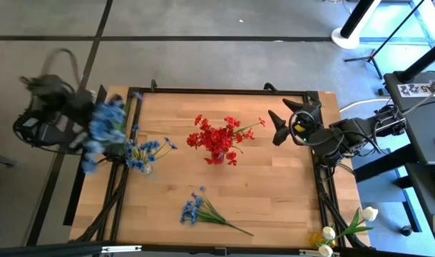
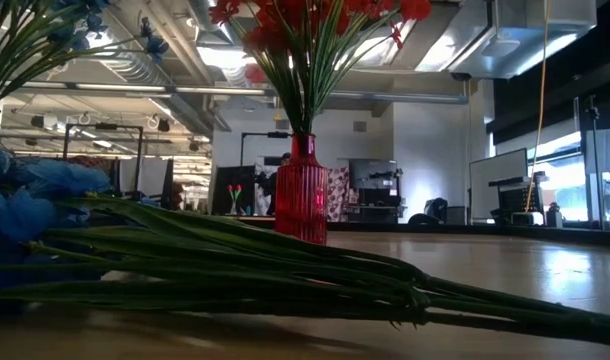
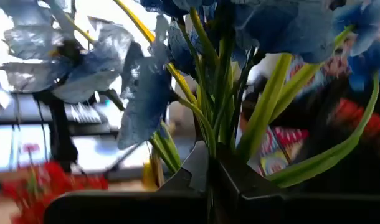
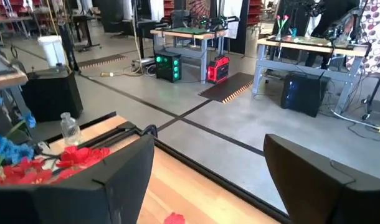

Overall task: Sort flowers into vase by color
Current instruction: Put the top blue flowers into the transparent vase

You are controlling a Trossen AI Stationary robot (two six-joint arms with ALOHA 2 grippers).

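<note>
One blue sprig (image 1: 103, 128) is clamped in the left gripper (image 3: 209, 168) at the tabletop's (image 1: 274, 193) left edge — right gripper (image 1: 280, 126) spread, empty, near the right edge.

1. We can read no words, brand names or numbers in any of the views.
2. In the high view, at the right edge of the frame, a white card (image 1: 416, 88) on the dark stand carries black printed marks, but we cannot make them out.
3. In the left wrist view, right of centre, a colourful printed surface (image 3: 274, 152) shows behind the stems; its print is blurred and unreadable.
</note>
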